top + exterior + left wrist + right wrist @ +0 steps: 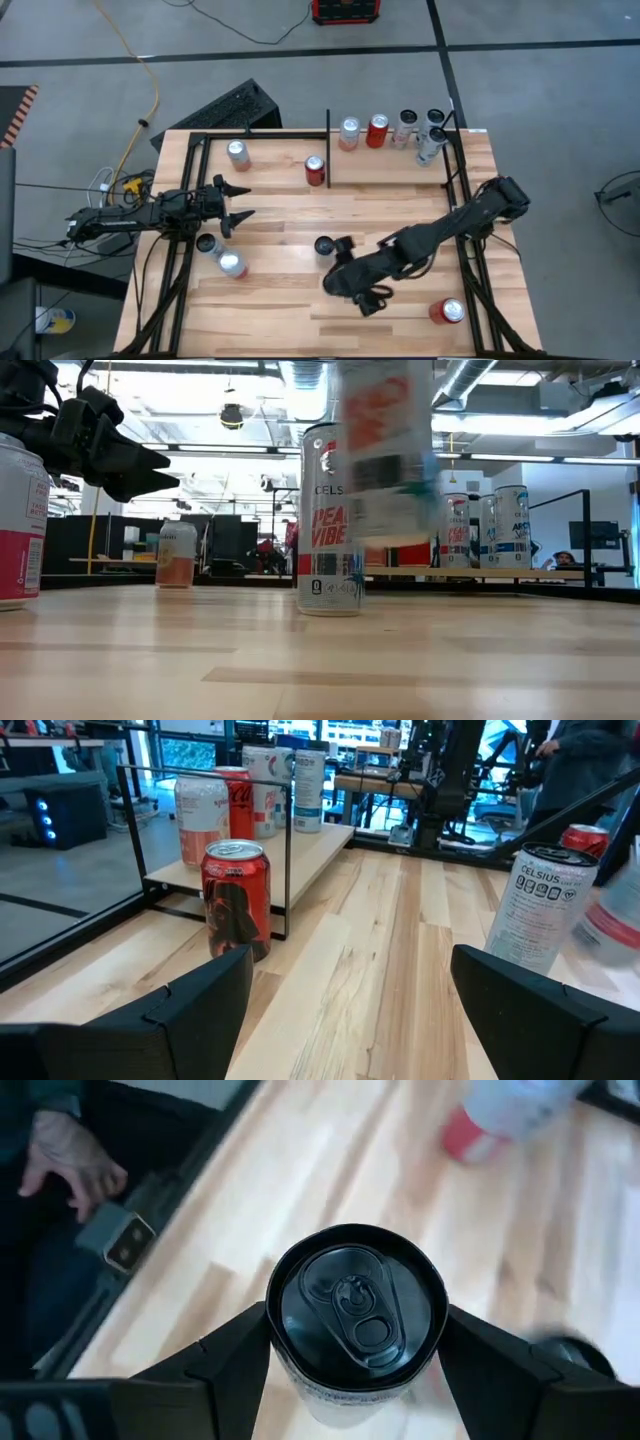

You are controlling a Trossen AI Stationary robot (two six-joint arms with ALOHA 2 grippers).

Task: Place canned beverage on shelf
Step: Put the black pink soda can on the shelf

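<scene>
A canned beverage (355, 1315) with a black top and a pale, red-printed body (385, 450) hangs blurred above the table, with my right gripper (355, 1345) shut on it near the table's middle front. In the high view the gripper (338, 280) covers the can. The shelf (385, 165) is a raised light plank inside black rails at the far right, with several cans on it (270, 790). At the table's left, my left gripper (240, 202) points level toward the right edge, open with nothing between its fingers (200, 1010). My right gripper pinches the can's side wall just under the top rim (290, 1370), one finger (230, 1360) on each side. The fingers slant down at it from above. The can is upright and lifted clear of the table, its bottom edge (385, 540) well above the wood.
A Celsius can (330, 520) stands just behind the held one (323, 245). A red can (315, 170) and a pale can (238, 153) stand farther back, left of the shelf. Two cans (220, 253) are near my left gripper, another (448, 312) at front right. A person's hand (70, 1160) is beyond the table edge.
</scene>
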